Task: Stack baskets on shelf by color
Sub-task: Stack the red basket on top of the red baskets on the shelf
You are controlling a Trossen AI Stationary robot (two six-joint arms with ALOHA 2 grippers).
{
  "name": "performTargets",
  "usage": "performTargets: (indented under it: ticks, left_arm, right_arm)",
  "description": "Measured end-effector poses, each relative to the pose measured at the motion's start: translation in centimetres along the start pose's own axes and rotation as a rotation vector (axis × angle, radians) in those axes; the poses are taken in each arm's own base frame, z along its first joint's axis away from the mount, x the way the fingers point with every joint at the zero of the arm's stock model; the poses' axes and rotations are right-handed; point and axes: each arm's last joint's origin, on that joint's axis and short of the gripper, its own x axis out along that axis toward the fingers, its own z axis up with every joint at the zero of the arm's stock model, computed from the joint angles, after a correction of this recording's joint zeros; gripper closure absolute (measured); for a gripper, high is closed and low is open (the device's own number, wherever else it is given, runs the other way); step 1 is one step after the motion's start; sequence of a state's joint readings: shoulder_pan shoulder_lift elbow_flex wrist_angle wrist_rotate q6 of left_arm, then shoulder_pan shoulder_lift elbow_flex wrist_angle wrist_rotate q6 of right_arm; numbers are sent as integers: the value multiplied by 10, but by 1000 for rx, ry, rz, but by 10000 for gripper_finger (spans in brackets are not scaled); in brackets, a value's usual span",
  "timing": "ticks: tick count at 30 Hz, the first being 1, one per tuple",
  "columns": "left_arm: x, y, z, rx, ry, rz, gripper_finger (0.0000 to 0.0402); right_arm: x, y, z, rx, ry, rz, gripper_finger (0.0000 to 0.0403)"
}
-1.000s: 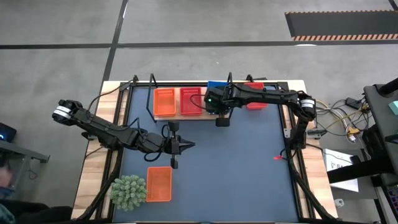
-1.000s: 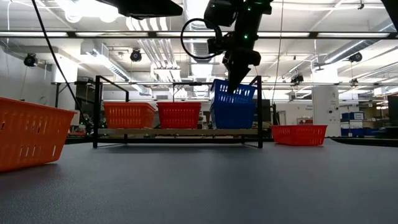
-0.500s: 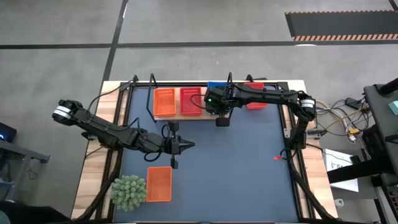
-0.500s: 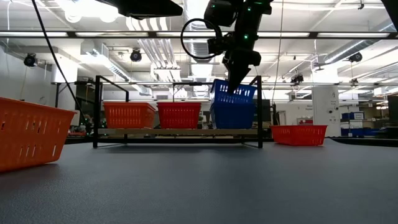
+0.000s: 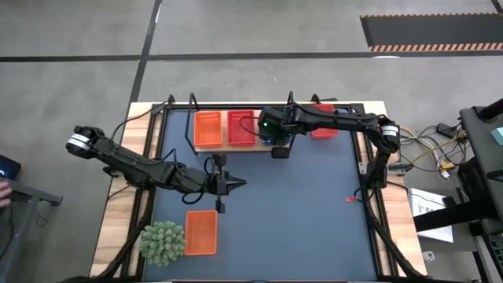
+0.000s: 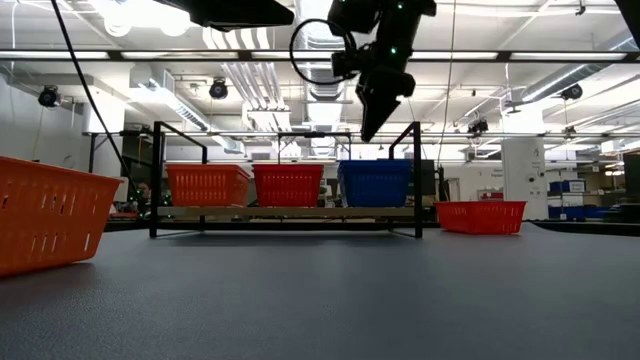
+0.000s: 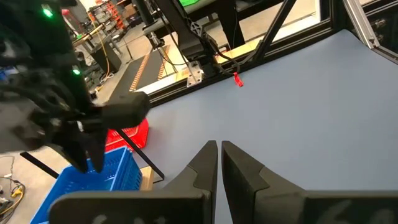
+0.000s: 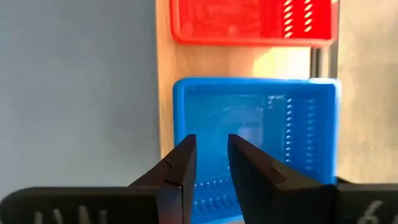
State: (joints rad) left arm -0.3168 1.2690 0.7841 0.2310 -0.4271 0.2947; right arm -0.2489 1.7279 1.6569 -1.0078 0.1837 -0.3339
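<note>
The right hand [image 6: 368,128] hangs in the air above the blue basket [image 6: 374,183]. Its two fingers [image 8: 181,167] are a little apart and hold nothing. The blue basket sits flat on the shelf [image 5: 269,145], at the shelf's right end. Next to it on the shelf is a red basket [image 5: 241,127], and then an orange basket [image 5: 207,129] at the left end. The shelf stands along the far edge of the desk [image 5: 118,204]. Another red basket [image 5: 322,124] sits just past the shelf's right end. One more orange basket [image 5: 200,232] lies near the desk's front edge, beside a green spiky ball [image 5: 162,242]. The left hand [image 5: 240,184] waits over the middle of the blue mat [image 5: 306,212], clenched tight with nothing in it.
</note>
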Motion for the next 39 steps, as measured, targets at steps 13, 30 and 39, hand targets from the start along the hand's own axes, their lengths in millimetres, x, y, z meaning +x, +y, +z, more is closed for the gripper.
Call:
performTargets:
  ticks: [13, 30, 39]
  left_arm:
    - [0, 0, 0, -1, 1, -1, 395]
    - [-1, -2, 1, -1, -4, -12, 395]
    - [-1, -2, 0, -1, -4, -11, 395]
  right_arm:
    - [-43, 8, 13, -70, -137, 74, 392]
    - [-93, 47, -29, -39, -301, 77, 394]
    - [-98, 50, -74, 92, -281, 18, 394]
